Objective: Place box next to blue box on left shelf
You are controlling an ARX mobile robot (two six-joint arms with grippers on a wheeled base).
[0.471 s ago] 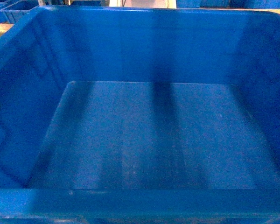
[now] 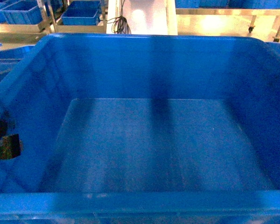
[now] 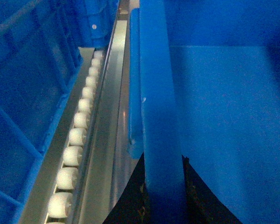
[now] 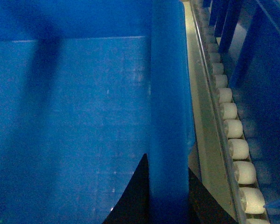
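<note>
Lower in the head view now, box [image 2: 149, 140] shows more room beyond its far rim
Left tool [image 3: 162, 196] pinches the left wall beside the left shelf [image 3: 77, 135] rollers and neighbouring blue box [image 3: 23, 93]; right tool [image 4: 167, 191] pinches the right wall: likely nearly seated

Your left gripper [image 3: 163, 196] shows two matte black wedge-shaped fingers [image 3: 130, 200] with scuffed, speckled inner faces, your right gripper [image 4: 165, 196] the same plain black tapered fingers [image 4: 135, 196], and the head view catches one dark, worn blocky gripper part at its left edge.
</note>
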